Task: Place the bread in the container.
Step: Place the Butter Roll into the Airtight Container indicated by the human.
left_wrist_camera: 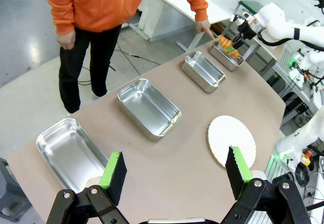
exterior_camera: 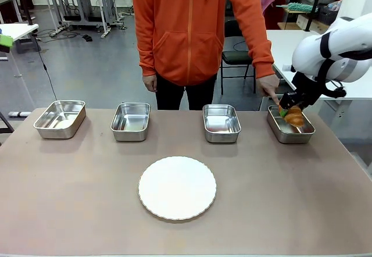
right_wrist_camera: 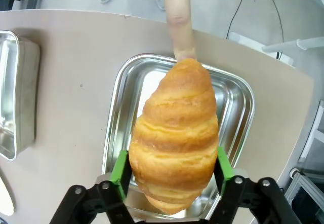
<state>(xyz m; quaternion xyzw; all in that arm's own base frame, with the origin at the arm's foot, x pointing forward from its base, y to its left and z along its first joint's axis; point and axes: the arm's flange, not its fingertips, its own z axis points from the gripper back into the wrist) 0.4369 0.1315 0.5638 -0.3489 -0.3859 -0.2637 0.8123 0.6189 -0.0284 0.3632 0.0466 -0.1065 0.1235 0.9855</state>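
The bread [right_wrist_camera: 174, 138], a golden-brown ridged croissant, hangs lengthwise just above the container [right_wrist_camera: 238, 102], a shiny steel pan at the table's far right [exterior_camera: 302, 136]. My right gripper [right_wrist_camera: 172, 171] is shut on the bread, with a green pad pressed to each side. In the front view the right gripper [exterior_camera: 289, 110] holds the bread [exterior_camera: 294, 116] over the pan's middle-to-far part. My left gripper [left_wrist_camera: 174, 171] stands open and empty high above the table's left side. From there the bread [left_wrist_camera: 228, 46] shows far off over the container [left_wrist_camera: 223, 61].
A person in an orange hoodie stands at the far side, one finger [right_wrist_camera: 179, 26] pointing at the container's far rim, close to the bread. Three more steel pans [exterior_camera: 60, 118] [exterior_camera: 130, 121] [exterior_camera: 221, 122] line the far edge. A round white plate [exterior_camera: 177, 187] lies mid-table.
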